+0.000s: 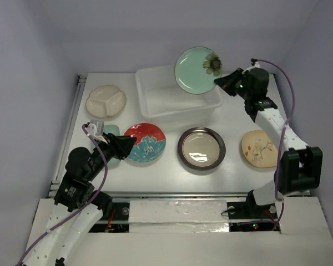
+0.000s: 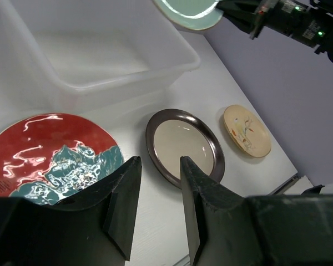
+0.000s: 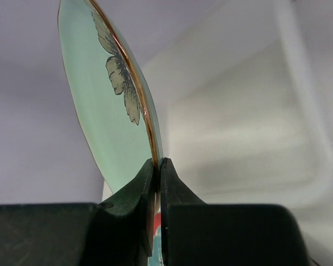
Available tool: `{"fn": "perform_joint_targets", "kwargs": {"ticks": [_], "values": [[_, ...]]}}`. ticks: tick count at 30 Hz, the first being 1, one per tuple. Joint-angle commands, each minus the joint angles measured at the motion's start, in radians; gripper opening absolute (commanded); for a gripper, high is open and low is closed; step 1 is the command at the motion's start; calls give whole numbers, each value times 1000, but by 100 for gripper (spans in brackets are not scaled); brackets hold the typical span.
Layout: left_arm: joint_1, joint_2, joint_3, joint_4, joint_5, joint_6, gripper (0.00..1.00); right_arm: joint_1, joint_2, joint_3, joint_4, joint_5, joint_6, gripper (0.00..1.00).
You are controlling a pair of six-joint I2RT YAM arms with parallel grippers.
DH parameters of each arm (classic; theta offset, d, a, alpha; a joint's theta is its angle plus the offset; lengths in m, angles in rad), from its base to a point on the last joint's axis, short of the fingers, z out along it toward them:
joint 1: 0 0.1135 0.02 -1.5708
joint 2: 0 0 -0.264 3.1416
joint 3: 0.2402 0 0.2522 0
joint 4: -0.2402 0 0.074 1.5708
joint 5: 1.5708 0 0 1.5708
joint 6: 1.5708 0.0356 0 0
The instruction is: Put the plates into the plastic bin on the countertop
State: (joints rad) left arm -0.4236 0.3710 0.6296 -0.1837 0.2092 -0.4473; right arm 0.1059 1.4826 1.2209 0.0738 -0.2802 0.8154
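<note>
My right gripper (image 1: pixel 217 82) (image 3: pixel 157 162) is shut on the rim of a pale teal plate (image 1: pixel 198 71) (image 3: pixel 111 111) with a dark flower. It holds the plate tilted on edge above the far right corner of the plastic bin (image 1: pixel 155 88) (image 2: pixel 100 55), which holds nothing. My left gripper (image 1: pixel 134 143) (image 2: pixel 158 160) is open and holds nothing, hovering by the red plate (image 1: pixel 150 143) (image 2: pixel 44 149). On the countertop (image 1: pixel 233 119) also lie a dark-rimmed plate (image 1: pixel 201 149) (image 2: pixel 183 145), a cream floral plate (image 1: pixel 260 148) (image 2: pixel 247 131), a cream divided plate (image 1: pixel 106 102) and a small mint plate (image 1: pixel 112 131), partly under my left arm.
A metal rail (image 1: pixel 72 119) runs along the countertop's left edge. Grey walls close in the back and both sides. A purple cable (image 1: pixel 286 88) loops beside my right arm.
</note>
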Motion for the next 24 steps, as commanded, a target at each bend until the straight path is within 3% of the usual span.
{"fn": "perform_joint_targets", "kwargs": {"ticks": [1,13,20,22,23,24], "values": [[5,9,-7,43,9,-4,31,67,73,146,-3,45,-30,0],[14,17,-10,46,15,-4,31,215,514,558,-219,137,-30,0],[14,17,-8,44,19,-2,31,224,640,652,-331,164,-50,0],[23,17,-8,46,22,-2,32,224,647,651,-342,168,-56,8],[23,17,-8,47,22,-2,32,224,656,654,-350,167,-59,24],[23,17,-8,47,24,-2,32,224,659,664,-373,171,-65,32]]}}
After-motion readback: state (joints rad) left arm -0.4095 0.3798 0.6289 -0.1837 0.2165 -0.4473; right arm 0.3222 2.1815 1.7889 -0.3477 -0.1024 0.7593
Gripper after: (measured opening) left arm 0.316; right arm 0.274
